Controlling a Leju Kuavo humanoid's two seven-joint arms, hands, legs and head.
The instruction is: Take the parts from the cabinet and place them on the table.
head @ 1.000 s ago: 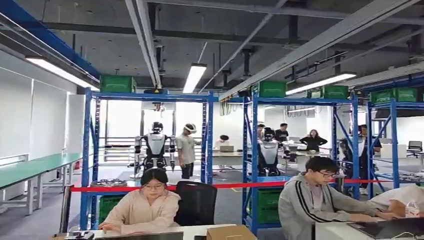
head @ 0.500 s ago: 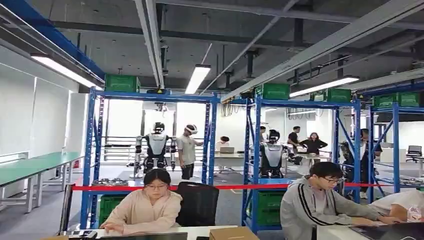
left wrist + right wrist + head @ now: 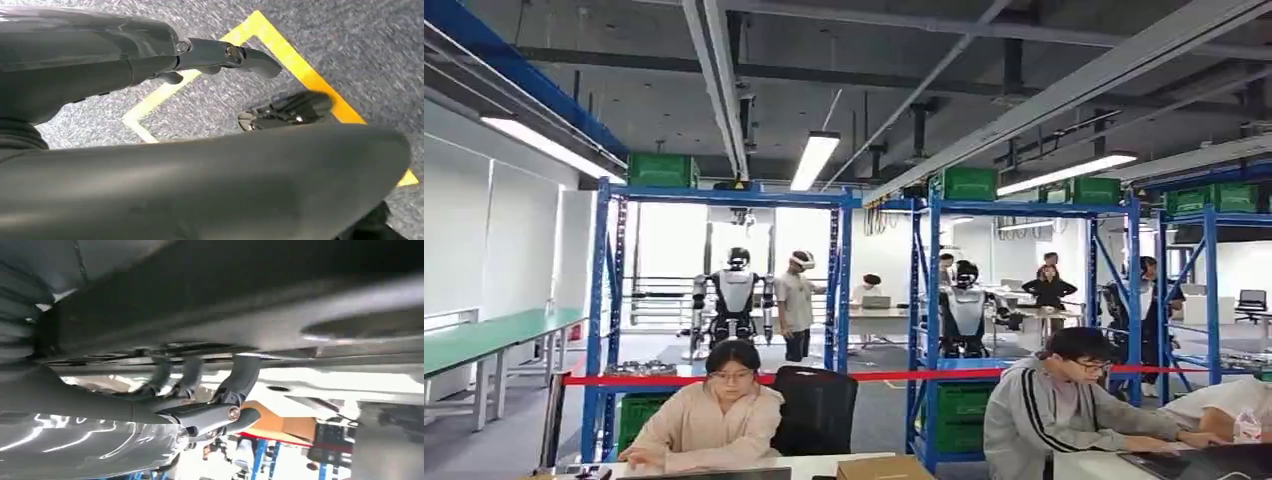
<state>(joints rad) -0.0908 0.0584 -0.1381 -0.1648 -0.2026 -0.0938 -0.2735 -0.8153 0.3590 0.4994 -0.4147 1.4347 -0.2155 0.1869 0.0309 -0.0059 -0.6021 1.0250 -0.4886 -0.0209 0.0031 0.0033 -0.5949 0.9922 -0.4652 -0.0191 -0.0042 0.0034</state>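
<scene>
Left hand (image 3: 220, 55) hanging over grey carpet with yellow floor tape (image 3: 295, 65), fingers spread, nothing held. Right hand (image 3: 210, 395) pressed up under a pale slab, fingers curled, empty. Blue cabinet (image 3: 724, 300) well ahead behind red barrier tape (image 3: 874, 375); parts indistinguishable.

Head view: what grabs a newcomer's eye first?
The tall blue racks topped with green crates fill the middle of the room. A red barrier tape runs across in front of them, with two people seated at desks on the near side. Three humanoid robots stand beyond the racks.
</scene>
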